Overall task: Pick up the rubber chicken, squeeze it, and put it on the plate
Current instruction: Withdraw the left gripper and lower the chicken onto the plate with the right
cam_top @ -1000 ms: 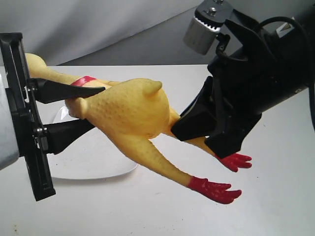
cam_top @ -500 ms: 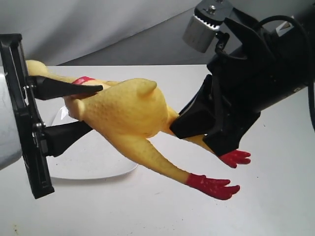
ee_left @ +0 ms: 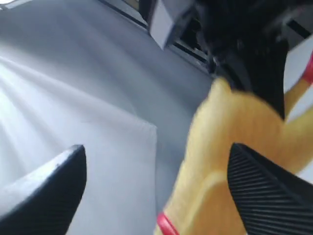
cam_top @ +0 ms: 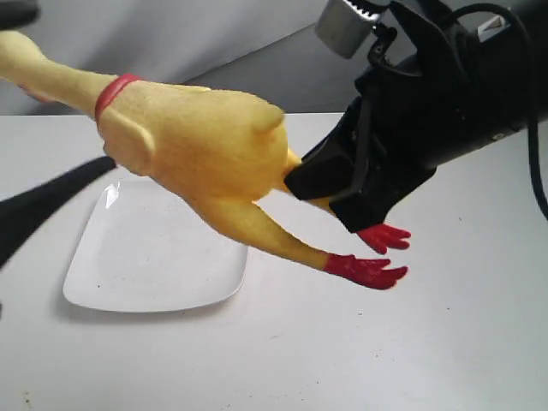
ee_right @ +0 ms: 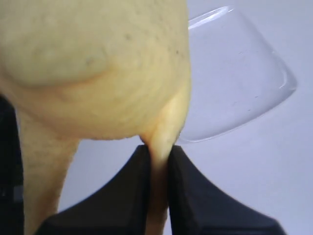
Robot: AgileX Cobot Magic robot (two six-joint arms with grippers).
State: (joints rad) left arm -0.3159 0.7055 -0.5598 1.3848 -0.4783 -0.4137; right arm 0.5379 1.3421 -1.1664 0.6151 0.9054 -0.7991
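My left gripper (ee_left: 156, 161) is spread wide. Its two ribbed fingers (ee_left: 274, 196) are far apart and nothing is pinched between them. The rubber chicken (ee_left: 230, 147) shows blurred past one of those fingers, and I cannot tell whether it touches. In the exterior view that arm is only a dark smear at 9 o'clock.

The plate (cam_top: 154, 274) lies flat on the white table (cam_top: 428, 342) at about 8 o'clock in that view (glossy, with a few tiny dark specks).

The rubber chicken (cam_top: 197, 145) is held in the air above the plate's far right corner, clear of it. Its neck runs up toward 10 o'clock with the red collar (cam_top: 116, 90) around it, and the head is cut off at the picture's edge. Its legs trail toward 4 o'clock and end in red feet (cam_top: 364, 270).

My right gripper (cam_top: 308, 184) comes in from 2 o'clock. Its jaws are closed tight on one leg (ee_right: 159, 161) just where it leaves the plump body, and the rubber is squeezed thin between the black pads (ee_right: 190, 191). The other leg hangs free. From my right wrist, the plate (ee_right: 234, 98) shows beyond the body.
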